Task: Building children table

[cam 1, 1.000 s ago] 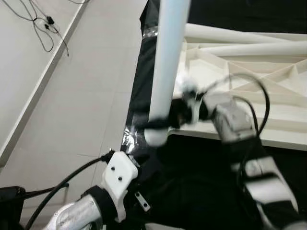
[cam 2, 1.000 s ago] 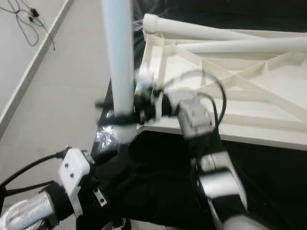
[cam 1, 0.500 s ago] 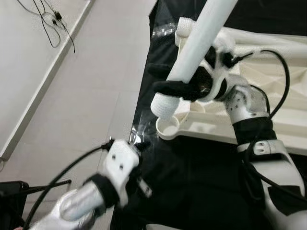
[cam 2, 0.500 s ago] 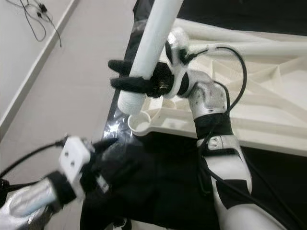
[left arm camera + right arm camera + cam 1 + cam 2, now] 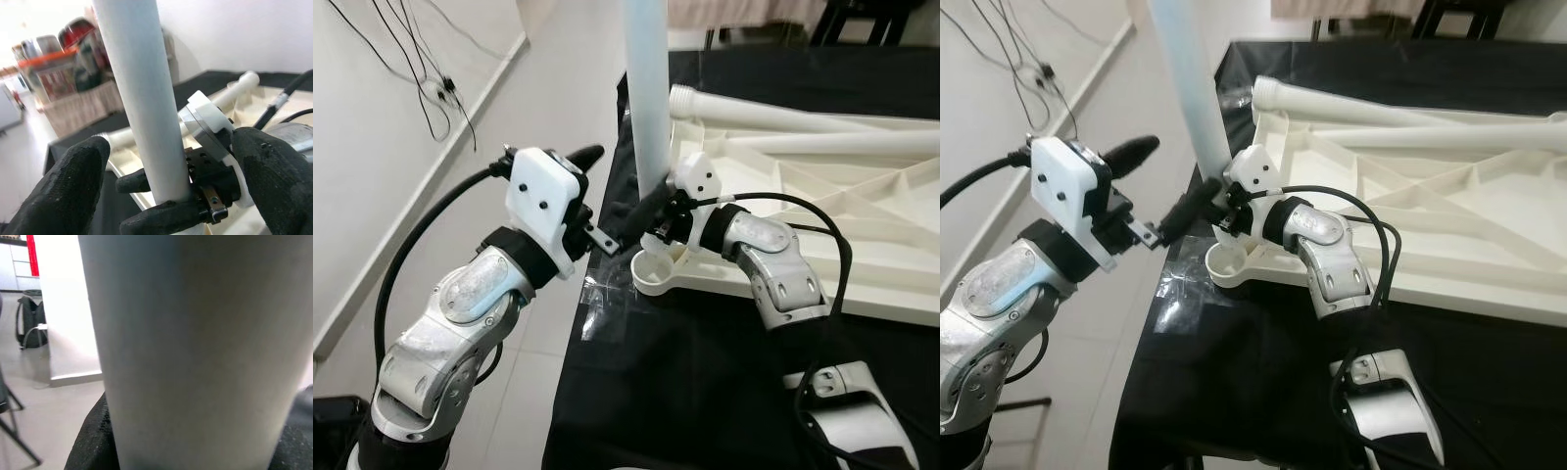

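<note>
At the near-left corner of the upturned white plastic tabletop (image 5: 822, 206), the right gripper (image 5: 651, 211) clamps the upright white tubular leg (image 5: 648, 108) above the round socket (image 5: 656, 272); left gripper (image 5: 597, 196), fingers spread and empty, should steady it plumb before seating.

1. This is an indoor room that looks like part of a home, with a smooth pale tiled floor (image 5: 558, 117) and a plain white wall (image 5: 372, 147).
2. Thin black cables (image 5: 426, 83) trail down that wall to a small plug.
3. A black cloth (image 5: 1234, 392) is spread over a table as a work surface.
4. In the left wrist view, blurred shelves of coloured household goods (image 5: 58, 54) stand in the background.
5. In the right wrist view, a dark backpack (image 5: 29, 328) leans by a wall.
</note>
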`<state>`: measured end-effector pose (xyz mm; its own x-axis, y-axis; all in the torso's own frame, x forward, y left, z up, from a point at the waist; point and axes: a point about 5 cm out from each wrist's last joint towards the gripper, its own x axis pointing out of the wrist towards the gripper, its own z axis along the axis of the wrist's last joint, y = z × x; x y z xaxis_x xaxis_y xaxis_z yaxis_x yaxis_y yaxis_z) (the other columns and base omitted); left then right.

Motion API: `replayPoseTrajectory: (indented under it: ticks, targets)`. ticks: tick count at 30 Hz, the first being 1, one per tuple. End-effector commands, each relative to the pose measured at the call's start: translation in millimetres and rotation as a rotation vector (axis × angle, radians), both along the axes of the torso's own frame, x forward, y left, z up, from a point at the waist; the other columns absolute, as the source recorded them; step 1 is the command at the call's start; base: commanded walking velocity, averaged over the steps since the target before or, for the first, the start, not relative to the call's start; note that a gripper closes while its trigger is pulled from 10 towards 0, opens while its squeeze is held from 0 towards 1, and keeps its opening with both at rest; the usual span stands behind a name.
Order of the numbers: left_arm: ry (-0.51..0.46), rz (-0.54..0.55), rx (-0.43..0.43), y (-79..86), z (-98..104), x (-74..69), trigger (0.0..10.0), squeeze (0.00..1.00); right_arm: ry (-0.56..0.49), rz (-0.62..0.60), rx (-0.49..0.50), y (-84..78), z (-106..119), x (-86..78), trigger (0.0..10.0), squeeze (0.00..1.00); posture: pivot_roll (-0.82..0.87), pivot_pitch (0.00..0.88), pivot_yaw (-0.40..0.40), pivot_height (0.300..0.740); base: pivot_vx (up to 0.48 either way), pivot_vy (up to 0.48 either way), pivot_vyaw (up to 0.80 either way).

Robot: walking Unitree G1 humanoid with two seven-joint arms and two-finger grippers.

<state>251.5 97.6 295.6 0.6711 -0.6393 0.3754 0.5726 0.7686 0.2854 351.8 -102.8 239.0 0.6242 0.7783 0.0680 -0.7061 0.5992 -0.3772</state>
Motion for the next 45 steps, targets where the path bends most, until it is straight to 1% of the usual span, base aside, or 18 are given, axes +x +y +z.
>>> replayPoseTrajectory:
  ticks: [1, 3, 4, 6, 8, 9, 17, 18, 19, 20, 24, 34, 36, 41, 42, 43, 44, 45]
  targets:
    - [-0.034, 0.014, -0.003, 1.7, 5.2, 3.5, 10.0, 0.0, -0.031, 0.021, -0.032, 9.9, -1.9, -3.0, 10.0, 0.0, -0.06, 0.035, 0.079, 0.74, 0.0, 0.0, 0.0]
    - [-0.064, 0.028, -0.016, 2.2, 13.0, 9.6, 10.0, 0.0, -0.078, 0.077, -0.077, 16.5, -2.2, -8.2, 10.0, 0.0, -0.06, 0.024, 0.08, 0.74, 0.0, 0.0, 0.0]
    - [-0.08, 0.041, -0.025, 3.5, 17.2, 15.1, 10.0, 0.48, -0.115, 0.142, -0.101, 24.6, -0.4, -14.7, 10.0, 0.0, -0.07, 0.008, 0.083, 0.74, 0.0, 0.0, 0.0]
    - [-0.087, 0.051, -0.031, 4.9, 19.2, 19.8, 10.0, 0.44, -0.148, 0.2, -0.116, 33.5, 0.8, -22.3, 10.0, 0.0, -0.07, 0.0, 0.086, 0.74, 0.0, 0.0, 0.0]
    - [-0.087, 0.051, -0.031, 4.9, 19.2, 19.8, 10.0, 0.44, -0.148, 0.2, -0.116, 33.5, 0.8, -22.3, 10.0, 0.0, -0.07, 0.0, 0.086, 0.74, 0.0, 0.0, 0.0]
    - [-0.097, 0.06, -0.04, 6.7, 21.0, 24.7, 10.0, 0.0, -0.171, 0.259, -0.11, 44.6, 1.8, -31.5, 10.0, 0.0, -0.08, 0.0, 0.091, 0.74, 0.0, 0.0, 0.0]
    - [-0.118, 0.052, -0.058, 5.8, 25.3, 30.0, 9.9, 0.0, -0.161, 0.233, -0.113, 49.8, -2.5, -33.8, 10.0, 0.0, -0.09, 0.0, 0.093, 0.74, 0.0, 0.0, 0.0]
    - [-0.125, 0.052, -0.073, 5.7, 26.3, 30.9, 0.8, 0.0, -0.151, 0.177, -0.117, 47.9, -4.8, -29.3, 10.0, 0.0, -0.09, 0.0, 0.093, 0.74, 0.0, 0.0, 0.0]
    - [-0.125, 0.052, -0.073, 5.7, 26.3, 30.9, 0.8, 0.0, -0.151, 0.177, -0.117, 47.9, -4.8, -29.3, 10.0, 0.0, -0.09, 0.0, 0.093, 0.74, 0.0, 0.0, 0.0]
    - [-0.132, 0.055, -0.083, 5.5, 26.8, 32.0, 0.0, 0.0, -0.14, 0.125, -0.122, 45.3, -7.3, -24.5, 10.0, 0.0, -0.1, 0.0, 0.09, 0.74, 0.0, 0.0, 0.0]
    - [-0.151, 0.064, -0.1, 4.3, 26.0, 34.5, 0.0, 0.0, -0.111, 0.033, -0.135, 37.5, -15.8, -15.2, 10.0, 0.0, -0.1, 0.0, 0.087, 0.74, 0.0, 0.0, 0.0]
    - [-0.169, 0.046, -0.109, 0.3, 26.0, 33.4, 0.0, 0.0, -0.058, -0.028, -0.116, 38.8, -26.9, -11.5, 10.0, 0.0, -0.09, 0.0, 0.081, 0.74, 0.0, 0.0, 0.0]
    - [-0.168, 0.034, -0.115, -0.1, 26.2, 32.9, 0.0, 0.0, -0.028, -0.012, -0.095, 39.4, -28.0, -11.6, 10.0, 0.04, -0.09, 0.0, 0.081, 0.74, 0.0, 0.0, 0.0]
    - [-0.171, 0.02, -0.122, -0.7, 26.3, 32.7, 0.0, 0.0, 0.003, 0.01, -0.073, 40.3, -29.2, -11.5, 10.0, 0.04, -0.09, 0.0, 0.081, 0.74, 0.0, 0.0, 0.0]
    - [-0.137, -0.11, -0.092, -4.3, 21.7, 26.0, 0.0, 0.0, 0.004, 0.165, -0.069, 42.5, -25.9, -21.4, 10.0, 1.0, -0.09, 0.0, 0.09, 0.74, 0.0, 0.0, 0.0]
    - [-0.09, -0.26, -0.046, -5.6, 16.0, 18.7, 0.0, 0.0, -0.011, 0.325, -0.102, 42.9, -24.0, -32.4, 10.0, 1.0, -0.08, 0.0, 0.087, 0.74, 0.0, 0.0, 0.0]
    - [-0.09, -0.26, -0.046, -5.6, 16.0, 18.7, 0.0, 0.0, -0.011, 0.325, -0.102, 42.9, -24.0, -32.4, 10.0, 1.0, -0.08, 0.0, 0.087, 0.74, 0.0, 0.0, 0.0]
    - [-0.045, -0.406, 0.005, -5.3, 10.5, 10.7, 0.0, 0.0, -0.016, 0.459, -0.151, 42.0, -24.6, -41.9, 10.0, 1.0, -0.08, 0.0, 0.088, 0.74, 0.0, 0.0, 0.0]
